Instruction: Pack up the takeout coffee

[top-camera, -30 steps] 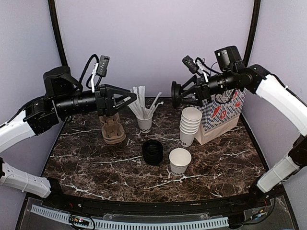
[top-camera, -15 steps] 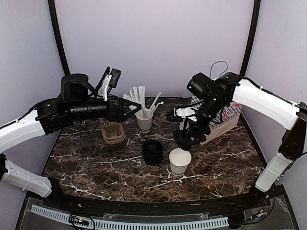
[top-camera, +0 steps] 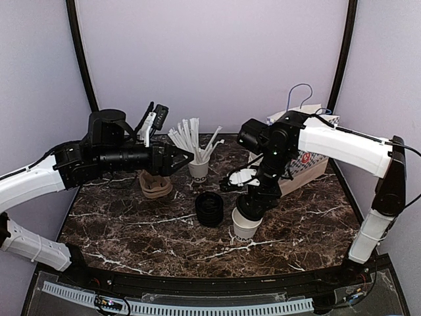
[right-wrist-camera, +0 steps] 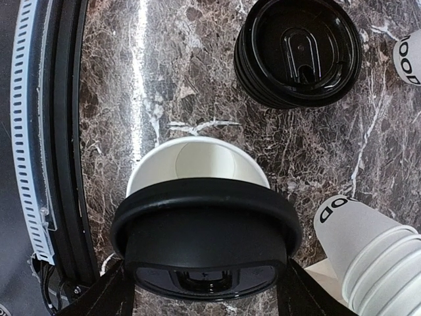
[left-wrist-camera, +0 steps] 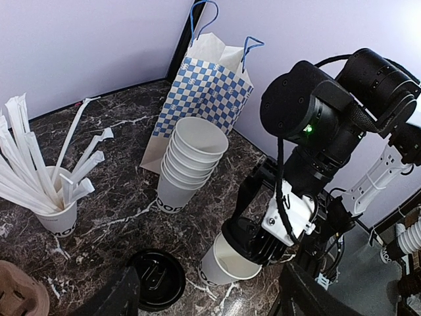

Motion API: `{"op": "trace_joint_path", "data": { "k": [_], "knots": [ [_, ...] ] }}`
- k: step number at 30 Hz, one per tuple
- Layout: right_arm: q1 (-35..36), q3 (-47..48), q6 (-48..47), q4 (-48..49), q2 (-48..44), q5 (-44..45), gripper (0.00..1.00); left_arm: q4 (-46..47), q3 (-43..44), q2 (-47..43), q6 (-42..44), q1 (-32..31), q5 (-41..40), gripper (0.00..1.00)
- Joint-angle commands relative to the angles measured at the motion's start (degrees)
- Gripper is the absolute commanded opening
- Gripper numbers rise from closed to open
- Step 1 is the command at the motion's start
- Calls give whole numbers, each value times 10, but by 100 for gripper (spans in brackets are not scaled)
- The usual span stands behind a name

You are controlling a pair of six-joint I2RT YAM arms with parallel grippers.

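Note:
The white paper cup (top-camera: pixel 244 228) stands open on the marble, right of centre. My right gripper (top-camera: pixel 254 205) hangs directly over it, shut on a black lid (right-wrist-camera: pixel 206 243) that is tilted on edge at the cup's rim and covers the near half of the cup (right-wrist-camera: pixel 197 161). In the left wrist view the lid (left-wrist-camera: pixel 253 240) sits against the cup's (left-wrist-camera: pixel 223 270) mouth. My left gripper (top-camera: pixel 187 158) hovers open and empty at the back left, beside the straws.
A stack of black lids (top-camera: pixel 209 209) lies left of the cup. A cup of white straws (top-camera: pixel 198 170) and a brown pulp carrier (top-camera: pixel 154 185) stand behind. Nested white cups (left-wrist-camera: pixel 187 158) and a blue checked paper bag (top-camera: pixel 304 161) are at the right rear.
The right arm swung down from beside the bag to just over the white cup, carrying the lid. The left arm edged right towards the straws, still open.

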Motion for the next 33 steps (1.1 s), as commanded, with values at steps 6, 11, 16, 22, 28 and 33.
{"op": "trace_joint_path", "data": {
  "k": [6, 11, 16, 22, 28, 33],
  "knots": [
    [23, 13, -6, -7, 14, 36, 68, 12, -14, -24, -8, 3, 4, 76],
    [28, 13, -2, -4, 19, 39, 69, 13, -14, -26, -7, 2, 5, 76],
    [33, 12, 0, -3, 22, 40, 71, 15, -16, -26, -8, 3, 6, 76],
    [35, 7, 1, -2, 25, 43, 72, 19, -20, -27, -11, 3, 7, 76],
    [37, 5, 4, 1, 26, 47, 77, 25, -26, -27, -14, 3, 9, 76],
    [38, 3, 7, 4, 25, 50, 82, 28, -28, -27, -15, 3, 12, 76]
  ]
}}
